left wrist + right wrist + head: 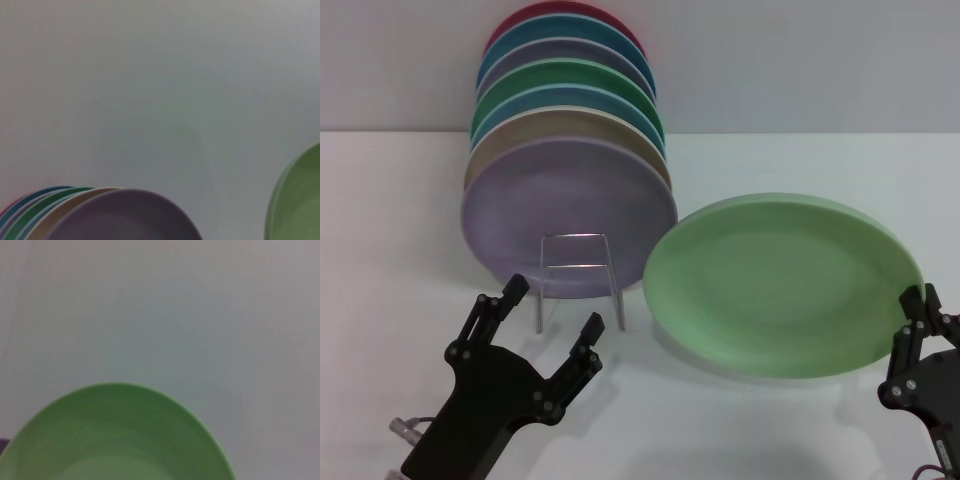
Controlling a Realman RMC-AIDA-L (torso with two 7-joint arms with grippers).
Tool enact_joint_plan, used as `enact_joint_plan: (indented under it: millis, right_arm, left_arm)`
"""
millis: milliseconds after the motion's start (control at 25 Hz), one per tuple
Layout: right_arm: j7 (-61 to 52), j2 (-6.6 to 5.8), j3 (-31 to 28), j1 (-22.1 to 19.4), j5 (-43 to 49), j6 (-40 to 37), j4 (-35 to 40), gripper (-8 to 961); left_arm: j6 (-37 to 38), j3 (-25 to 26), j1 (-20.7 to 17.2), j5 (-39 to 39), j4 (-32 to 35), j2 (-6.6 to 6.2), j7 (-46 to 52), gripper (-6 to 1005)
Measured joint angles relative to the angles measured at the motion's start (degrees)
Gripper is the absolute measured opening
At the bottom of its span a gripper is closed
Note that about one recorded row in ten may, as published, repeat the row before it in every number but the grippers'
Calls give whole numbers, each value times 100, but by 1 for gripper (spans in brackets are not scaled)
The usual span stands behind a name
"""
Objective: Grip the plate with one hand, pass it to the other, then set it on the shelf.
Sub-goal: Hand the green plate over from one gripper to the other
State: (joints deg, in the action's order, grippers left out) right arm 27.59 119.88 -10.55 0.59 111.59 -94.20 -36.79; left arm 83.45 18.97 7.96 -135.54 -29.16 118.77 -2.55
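One pale mint-green plate [785, 285] — round, matte, shallow-rimmed — is tilting, its edge clamped in the right gripper [920, 310]; seven coloured plates [570, 160] are standing beyond the left gripper [552, 305] — fingers apart.

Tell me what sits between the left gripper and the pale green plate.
In the head view, bare white table and the shelf's right leg separate the open left gripper from the plate. The shelf stands farther back, just behind the left gripper's jaws.

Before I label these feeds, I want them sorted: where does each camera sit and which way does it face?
Head: on the robot's head, looking down at the plate, the shelf, left end effector and right end effector.
Left wrist: on the left arm, facing the wall; no fingers show.
Right wrist: on the right arm, over the plate; no fingers show.
All share the plate.
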Motion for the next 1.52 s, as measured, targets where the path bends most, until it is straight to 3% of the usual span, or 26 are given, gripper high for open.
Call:
enact_joint_plan:
  millis: [400, 1520]
  right_arm:
    - [418, -1, 0, 20, -6, 53, -176, 19]
    - [871, 0, 293, 140, -230, 251, -318, 19]
  left_arm:
    - [-328, -296, 49, 8, -278, -1, -803, 849]
    - [-941, 123, 354, 54, -512, -5, -405, 844]
